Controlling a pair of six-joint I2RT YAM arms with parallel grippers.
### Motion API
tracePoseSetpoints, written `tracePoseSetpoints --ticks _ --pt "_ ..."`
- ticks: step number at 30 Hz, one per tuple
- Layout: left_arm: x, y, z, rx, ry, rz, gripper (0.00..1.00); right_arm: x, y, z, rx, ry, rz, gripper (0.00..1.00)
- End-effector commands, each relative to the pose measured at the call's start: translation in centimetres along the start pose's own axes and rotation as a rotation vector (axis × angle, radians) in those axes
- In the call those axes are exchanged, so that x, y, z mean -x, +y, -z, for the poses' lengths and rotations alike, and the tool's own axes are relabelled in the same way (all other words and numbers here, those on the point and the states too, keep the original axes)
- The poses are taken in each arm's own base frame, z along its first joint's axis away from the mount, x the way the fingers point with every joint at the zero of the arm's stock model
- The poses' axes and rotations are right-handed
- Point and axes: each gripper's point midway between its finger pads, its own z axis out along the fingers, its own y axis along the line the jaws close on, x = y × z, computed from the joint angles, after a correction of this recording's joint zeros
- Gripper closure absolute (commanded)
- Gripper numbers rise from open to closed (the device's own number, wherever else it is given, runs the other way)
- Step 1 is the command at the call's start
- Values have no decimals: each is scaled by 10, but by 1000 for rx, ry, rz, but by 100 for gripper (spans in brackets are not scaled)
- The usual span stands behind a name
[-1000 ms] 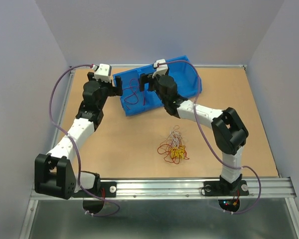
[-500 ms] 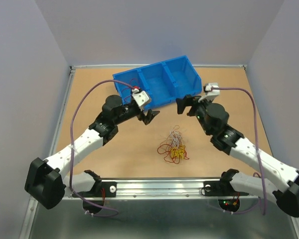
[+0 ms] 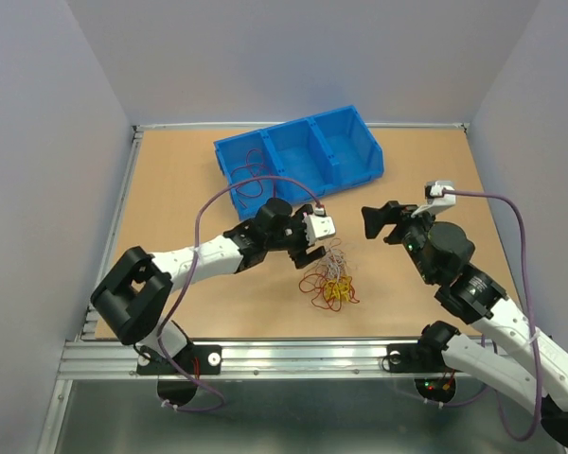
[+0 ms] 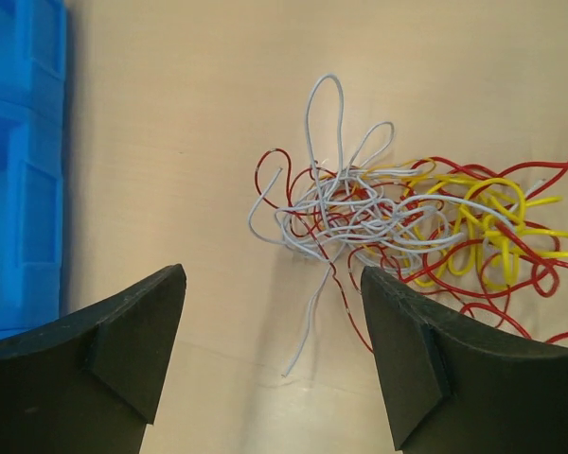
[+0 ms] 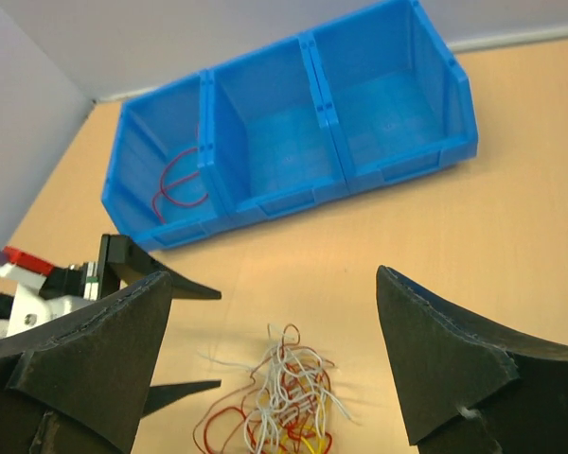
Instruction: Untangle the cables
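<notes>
The cables (image 3: 329, 279) are a small tangled bunch of red, white and yellow wires on the wooden table. My left gripper (image 3: 310, 250) is open and empty, low at the bunch's left edge. In the left wrist view the bunch (image 4: 407, 222) lies just ahead and to the right of the open gripper (image 4: 275, 331), and one white wire end reaches between the fingers. My right gripper (image 3: 374, 222) is open and empty, raised to the right of the bunch. In the right wrist view the gripper (image 5: 273, 279) faces the bunch (image 5: 289, 402), and the left gripper (image 5: 213, 339) shows beside it.
A blue three-compartment bin (image 3: 298, 161) stands at the back, also in the right wrist view (image 5: 293, 132). A loose red wire (image 5: 175, 184) lies in its left compartment. The bin's edge (image 4: 19, 161) shows left of my left gripper. Grey walls enclose the table.
Both arms have left the bin. The left gripper swung forward and down to the bunch's left edge. The right gripper drew back to the right, facing the bunch.
</notes>
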Motion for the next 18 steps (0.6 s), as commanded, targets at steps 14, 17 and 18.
tracePoseSetpoints --ticks 14,17,18 --pt "-29 16 -88 -46 129 75 47 -18 1 -8 -5 67 44 10" --pt "-37 11 -92 -77 155 77 69 -15 -6 -5 -31 44 36 11" --pt "-36 10 -91 -80 157 74 85 -11 -6 -2 -26 30 29 12"
